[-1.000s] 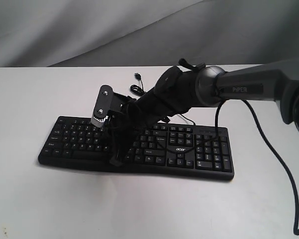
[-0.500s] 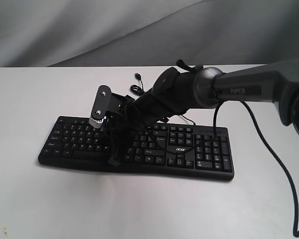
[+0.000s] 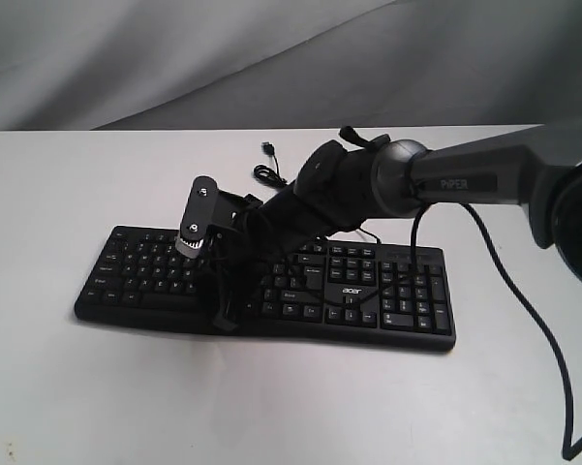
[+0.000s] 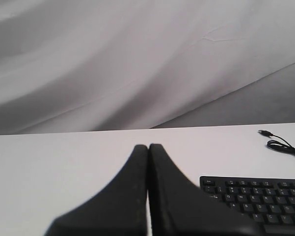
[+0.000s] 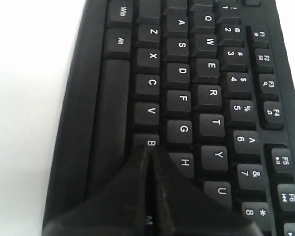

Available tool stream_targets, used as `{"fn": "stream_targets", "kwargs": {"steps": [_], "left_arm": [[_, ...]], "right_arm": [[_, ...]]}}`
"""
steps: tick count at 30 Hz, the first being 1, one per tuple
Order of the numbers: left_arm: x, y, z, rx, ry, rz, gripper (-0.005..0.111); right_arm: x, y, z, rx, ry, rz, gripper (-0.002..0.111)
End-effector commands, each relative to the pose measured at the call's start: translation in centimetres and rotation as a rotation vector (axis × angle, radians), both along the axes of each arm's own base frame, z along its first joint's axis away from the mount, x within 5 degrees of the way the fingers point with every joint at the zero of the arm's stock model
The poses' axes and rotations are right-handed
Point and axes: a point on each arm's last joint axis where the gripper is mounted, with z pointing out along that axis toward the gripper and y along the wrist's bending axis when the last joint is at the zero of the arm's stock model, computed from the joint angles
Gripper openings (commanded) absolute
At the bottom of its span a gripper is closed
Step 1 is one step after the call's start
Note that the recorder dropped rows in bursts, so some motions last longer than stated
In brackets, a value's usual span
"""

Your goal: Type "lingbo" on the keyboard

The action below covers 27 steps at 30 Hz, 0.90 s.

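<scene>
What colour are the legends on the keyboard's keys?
White legends on the black keyboard; sharpest in the right wrist view.

White table point(image 3: 77, 387) carries the black keyboard point(image 3: 387, 291), which lies flat. A thin black cable point(image 3: 264, 174) lies coiled on the tabletop behind the keyboard, its USB plug point(image 3: 268, 147) free.

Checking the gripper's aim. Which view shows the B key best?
The right wrist view: the B key is readable right at the tip of the shut right gripper. The exterior view shows the keyboard, but the arm hides that spot. The left wrist view catches only a blurry keyboard corner.
</scene>
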Motion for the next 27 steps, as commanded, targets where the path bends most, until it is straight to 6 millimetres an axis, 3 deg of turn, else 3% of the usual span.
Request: {"fn": "stream_targets", "kwargs": {"steps": [1, 4, 15, 27], "left_arm": [[0.0, -0.1, 0.0, 0.0, -0.01, -0.008, 0.001], [0.0, -0.1, 0.0, 0.0, -0.01, -0.008, 0.001], [0.0, -0.1, 0.0, 0.0, -0.01, -0.008, 0.001], [0.0, -0.1, 0.0, 0.0, -0.01, -0.008, 0.001]], "right_arm": [[0.0, 0.1, -0.3, -0.002, -0.001, 0.005, 0.0], [-0.1, 0.1, -1.1, -0.013, 0.014, 0.008, 0.0], [0.8, 1.4, 2.6, 0.053, -0.074, 0.004, 0.0], [2.2, 2.7, 0.4, 0.039, -0.006, 0.014, 0.0]]}}
